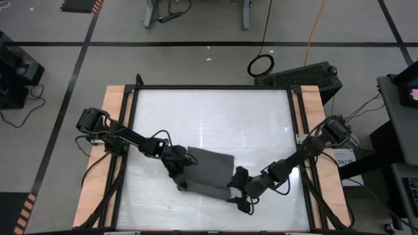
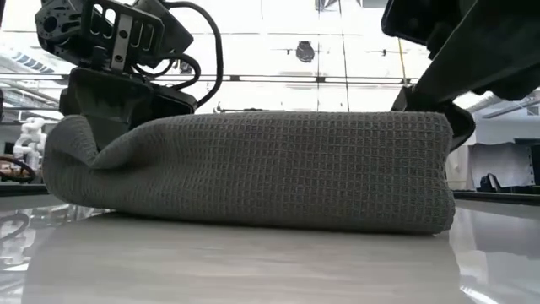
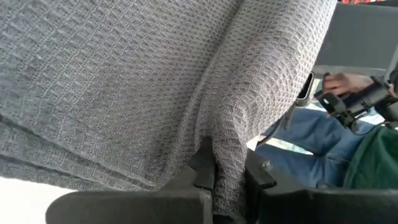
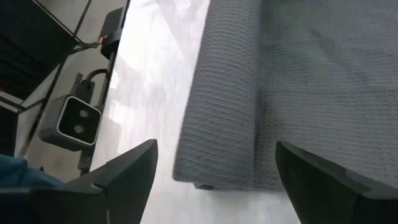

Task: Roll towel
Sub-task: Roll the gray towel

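Now, step in hand: the roll is part-made, and the towel [image 2: 253,173] sits as a fat grey bundle at the near middle of the table [image 1: 215,111], a flat flap trailing off its far side.
Left gripper [image 3: 227,180]: clamped shut on a pinch of towel at the bundle's left end, fabric bulging up between the fingers.
Right gripper [image 4: 214,165]: fingers spread wide, holding nothing, hovering just off the bundle's right end.
Next move, as a judgement: the right gripper probably needs a fresh bite on its end so both ends turn together over the remaining flap; an uneven turn would skew the roll.
Count: one towel, two arms, two grippers, one table.
Further off: a person's blue-trousered leg [image 3: 323,158] shows beyond the table.
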### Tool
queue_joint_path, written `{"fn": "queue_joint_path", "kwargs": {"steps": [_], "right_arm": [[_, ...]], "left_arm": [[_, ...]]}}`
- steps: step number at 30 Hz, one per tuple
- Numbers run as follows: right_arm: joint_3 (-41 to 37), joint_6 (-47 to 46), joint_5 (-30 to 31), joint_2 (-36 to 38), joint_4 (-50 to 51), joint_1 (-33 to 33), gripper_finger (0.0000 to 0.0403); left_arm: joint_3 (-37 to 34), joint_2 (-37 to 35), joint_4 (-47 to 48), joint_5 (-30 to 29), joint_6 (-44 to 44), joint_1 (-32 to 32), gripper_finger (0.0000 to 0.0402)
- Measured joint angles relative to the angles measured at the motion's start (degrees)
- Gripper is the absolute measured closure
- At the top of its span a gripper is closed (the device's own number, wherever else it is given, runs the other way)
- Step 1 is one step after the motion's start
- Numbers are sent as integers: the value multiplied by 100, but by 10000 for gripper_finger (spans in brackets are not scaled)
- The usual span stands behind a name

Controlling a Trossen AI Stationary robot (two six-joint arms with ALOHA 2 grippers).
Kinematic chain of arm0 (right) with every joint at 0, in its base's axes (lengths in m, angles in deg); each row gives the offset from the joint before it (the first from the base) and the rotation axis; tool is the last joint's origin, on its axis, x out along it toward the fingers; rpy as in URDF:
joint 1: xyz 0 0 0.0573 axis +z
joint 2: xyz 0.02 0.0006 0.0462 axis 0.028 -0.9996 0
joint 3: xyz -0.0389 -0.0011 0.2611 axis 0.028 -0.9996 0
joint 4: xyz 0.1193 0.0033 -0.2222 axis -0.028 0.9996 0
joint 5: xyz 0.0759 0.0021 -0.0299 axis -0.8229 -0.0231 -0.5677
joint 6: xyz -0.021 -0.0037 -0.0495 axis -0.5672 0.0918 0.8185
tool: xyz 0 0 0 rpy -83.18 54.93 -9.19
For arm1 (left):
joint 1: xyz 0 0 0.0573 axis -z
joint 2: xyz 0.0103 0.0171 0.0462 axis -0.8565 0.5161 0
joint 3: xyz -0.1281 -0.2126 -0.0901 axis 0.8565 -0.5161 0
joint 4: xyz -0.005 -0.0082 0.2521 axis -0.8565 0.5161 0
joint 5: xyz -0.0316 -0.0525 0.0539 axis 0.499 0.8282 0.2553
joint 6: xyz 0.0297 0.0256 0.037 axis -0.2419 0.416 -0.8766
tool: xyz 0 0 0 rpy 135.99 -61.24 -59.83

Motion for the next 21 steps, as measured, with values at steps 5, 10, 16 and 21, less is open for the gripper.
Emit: {"fn": "queue_joint_path", "kwargs": {"steps": [5, 10, 16, 21], "right_arm": [[2, -3, -30, -195, -293, -4, 104], [2, -225, -139, -326, -336, -61, 109], [2, -294, -132, -362, -326, -189, 172], [2, -278, -153, -362, -321, -245, 263]], "left_arm": [[0, 0, -47, 69, 295, 0, 373], [2, 0, -88, 65, 508, 0, 373], [4, 2, -293, 61, 861, 8, 373], [4, 2, -347, 54, 1045, 41, 373]]}}
